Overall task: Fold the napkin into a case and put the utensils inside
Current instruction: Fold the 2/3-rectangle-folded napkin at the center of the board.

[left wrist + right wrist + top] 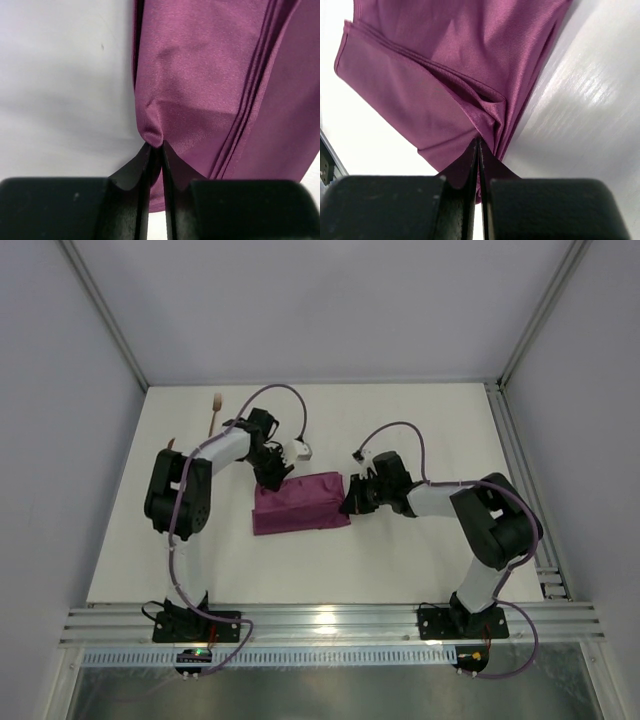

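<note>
The plum-purple napkin (pixel 300 503) lies folded into a thick rectangle in the middle of the white table. At its upper left corner, my left gripper (pixel 271 478) is closing on a small pinch of the cloth edge (pixel 152 135). My right gripper (pixel 350 502) is shut on the napkin's right edge, where several layers bunch up (pixel 492 107). The brown fork (pixel 214 412) lies at the back left, apart from the cloth. A second brown utensil tip (pixel 171 443) shows beside the left arm, mostly hidden by it.
Grey enclosure walls stand on both sides and at the back. A metal rail (pixel 330 624) runs along the near edge by the arm bases, and another rail (pixel 518 480) lines the right side.
</note>
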